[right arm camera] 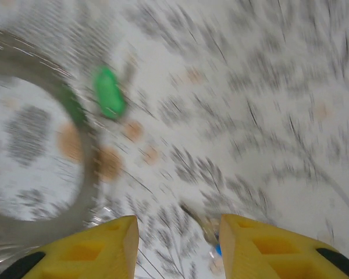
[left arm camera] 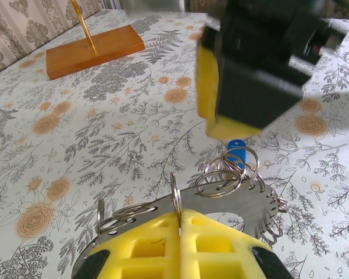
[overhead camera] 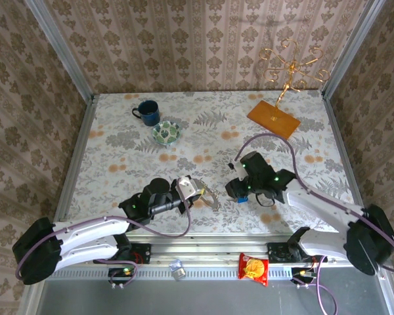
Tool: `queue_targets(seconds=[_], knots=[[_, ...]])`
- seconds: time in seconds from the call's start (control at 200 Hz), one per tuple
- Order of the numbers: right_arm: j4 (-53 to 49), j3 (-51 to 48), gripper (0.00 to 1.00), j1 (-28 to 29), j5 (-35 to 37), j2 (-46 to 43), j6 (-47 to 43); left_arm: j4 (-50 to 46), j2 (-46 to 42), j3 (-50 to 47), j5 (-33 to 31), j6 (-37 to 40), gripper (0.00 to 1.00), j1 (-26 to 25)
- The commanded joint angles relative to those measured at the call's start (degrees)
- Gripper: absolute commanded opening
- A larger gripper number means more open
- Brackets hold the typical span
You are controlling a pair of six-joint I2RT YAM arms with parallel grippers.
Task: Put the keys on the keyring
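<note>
The left gripper [left arm camera: 180,216] is clamped tight on the near rim of the keyring [left arm camera: 244,210], holding it well above the flowered table [overhead camera: 118,164], near the front edge and about midway across. The ring is a flat metal band with a row of small wire loops [left arm camera: 224,177] along its edge.

Right of it, close by, the right gripper [right arm camera: 179,232] hangs with its fingers standing apart and nothing pinched between them. The key with the blue tag [left arm camera: 237,154] lies on the table beyond the ring's far edge, directly under that gripper. It is not threaded on.

The key with the green tag [right arm camera: 109,93] lies just beside the ring's outer rim. That view is too smeared to tell whether it is hooked on.

My guess is that the blue one is still to be picked up and fitted, and the green one remains to be checked or fitted.
</note>
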Motion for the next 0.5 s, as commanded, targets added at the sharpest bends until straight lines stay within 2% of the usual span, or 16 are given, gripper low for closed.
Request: queue_targets(seconds=[0.0, 0.115, 0.28, 0.495], knots=[[10.61, 1.56, 0.40, -0.20, -9.27, -3.64, -14.58, 2.30, -1.07, -0.98, 0.59, 1.22, 0.00, -0.27], [11.36, 2.50, 0.41, -0.17, -18.82, -3.02, -30.35, 2.65, -1.16, -1.19, 0.58, 1.30, 0.00, -0.33], [6.94, 6.31, 0.40, -0.19, -26.64, 0.52, -45.09, 3.24, -1.33, -1.58, 0.58, 1.46, 0.00, -0.31], [2.99, 9.83, 0.38, -0.17, -30.21, 5.31, -52.25, 3.86, -1.91, -2.03, 0.90, 1.96, 0.00, -0.27]])
